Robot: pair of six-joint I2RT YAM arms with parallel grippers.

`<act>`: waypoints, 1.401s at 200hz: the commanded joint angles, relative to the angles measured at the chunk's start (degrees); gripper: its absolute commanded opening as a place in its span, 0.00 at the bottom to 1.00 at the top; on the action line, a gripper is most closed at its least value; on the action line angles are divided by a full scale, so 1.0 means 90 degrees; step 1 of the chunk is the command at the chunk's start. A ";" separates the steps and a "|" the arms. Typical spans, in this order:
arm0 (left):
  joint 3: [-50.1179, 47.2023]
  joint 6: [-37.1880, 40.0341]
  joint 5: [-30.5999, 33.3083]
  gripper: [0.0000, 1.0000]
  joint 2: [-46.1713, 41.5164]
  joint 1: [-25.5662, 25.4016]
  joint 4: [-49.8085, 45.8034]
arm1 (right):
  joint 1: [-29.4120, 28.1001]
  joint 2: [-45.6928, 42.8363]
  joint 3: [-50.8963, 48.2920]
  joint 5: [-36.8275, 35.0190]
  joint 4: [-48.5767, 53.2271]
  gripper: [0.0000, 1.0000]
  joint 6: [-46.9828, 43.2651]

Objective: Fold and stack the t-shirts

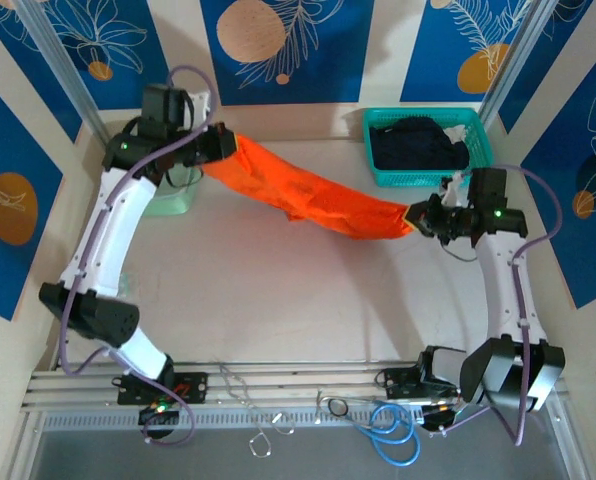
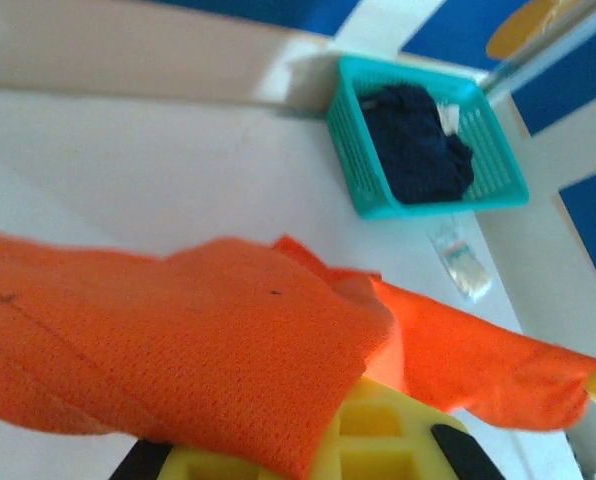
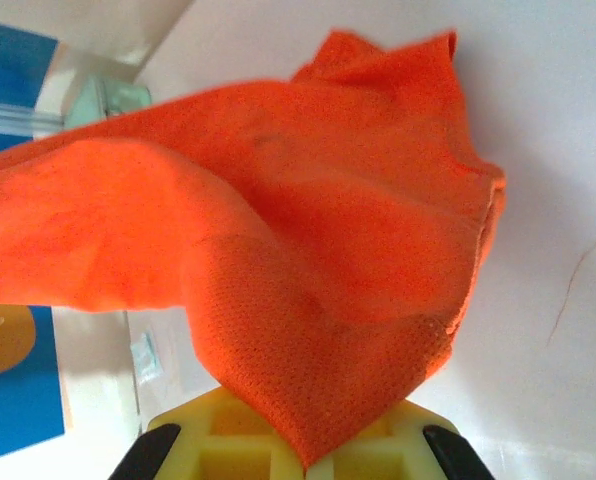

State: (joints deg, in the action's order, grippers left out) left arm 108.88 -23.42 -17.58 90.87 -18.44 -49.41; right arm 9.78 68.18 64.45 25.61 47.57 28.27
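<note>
**Lay the orange shirt out flat before any fold**

We have the bright orange thin-fabric t-shirt (image 1: 308, 195) strung between both arms, running from the far left to the right side of the pale surface (image 1: 278, 300). The left gripper (image 1: 223, 148) is clamped on one end at the far left, just beside the pale green plastic box (image 1: 173, 203). The right gripper (image 1: 418, 217) is pinched tight on the other end, near the teal plastic mesh basket (image 1: 481, 140). The black t-shirt (image 1: 418, 145) lies bunched in that basket at the far right, untouched.

The orange cloth hangs as a gathered band, not an open sheet, and both wrist views show layers doubled over one another. We cannot tell which hem or corner either gripper holds, nor whether the sagging middle brushes the surface.

We judge the step in hand to be spreading the shirt out. To do it well, we should:

- Hold only light tension, since thin fabric pulled hard may slip from the jaws.
- Lower both ends together, so the sagging middle lands first.
- Draw the cloth toward the near side so the bunched layers open out.
- Stay clear of the basket and the box.
- Let go only once the cloth lies flat.
</note>
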 commanded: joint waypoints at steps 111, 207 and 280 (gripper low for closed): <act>-0.7164 -0.1620 0.2179 0.00 -0.2020 -0.0295 0.0689 | -0.1851 -0.0462 -0.2522 -0.1607 -0.0070 0.00 0.0885; -0.6664 -0.1448 0.2524 0.74 -0.2135 -0.0183 -0.0037 | -0.2550 -0.0428 -0.2219 -0.3237 0.0680 0.52 0.1474; -0.4908 -0.0952 0.2138 0.90 -0.0531 -0.0304 0.0562 | -0.1199 0.1935 0.0311 -0.2386 -0.0668 0.84 -0.0397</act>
State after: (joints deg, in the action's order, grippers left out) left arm 62.37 -33.91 3.70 81.49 -20.56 -46.98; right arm -4.38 76.20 62.26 -2.70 48.77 32.14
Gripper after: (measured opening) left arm 0.885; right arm 0.846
